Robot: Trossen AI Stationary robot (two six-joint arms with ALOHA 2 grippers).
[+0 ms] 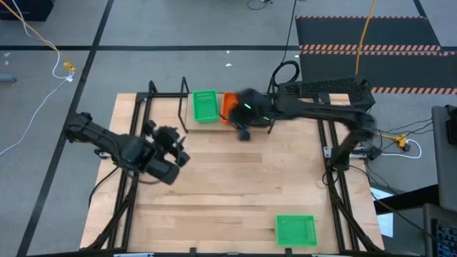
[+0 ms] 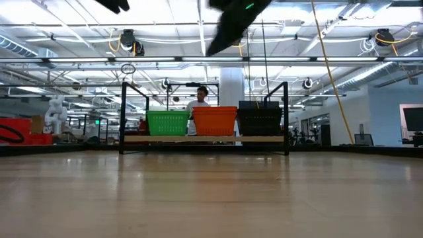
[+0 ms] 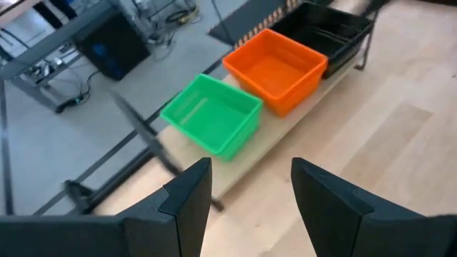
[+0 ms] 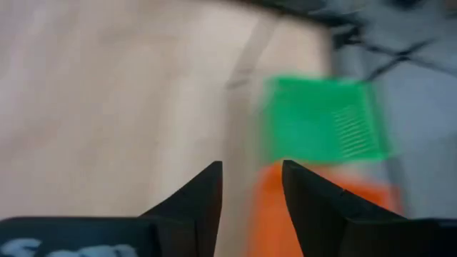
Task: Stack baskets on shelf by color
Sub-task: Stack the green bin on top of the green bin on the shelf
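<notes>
On the shelf (image 2: 205,139) at the table's far edge stand a green basket stack (image 1: 205,105), an orange one (image 2: 214,121) and a black one (image 2: 259,120), side by side. They also show in the left wrist view: green (image 3: 213,114), orange (image 3: 275,68), black (image 3: 323,28). One more green basket (image 1: 295,230) lies on the table near its near edge. My right gripper (image 4: 251,187) is open and empty, raised above the orange stack (image 1: 228,107). My left gripper (image 3: 250,189) is open and empty, raised over the table's left part (image 1: 168,153).
The black table frame's rods (image 1: 136,178) run along the table's left and right sides. The wooden tabletop (image 1: 235,178) lies bare between the shelf and the lone green basket. A person (image 2: 198,99) stands in the room beyond the shelf.
</notes>
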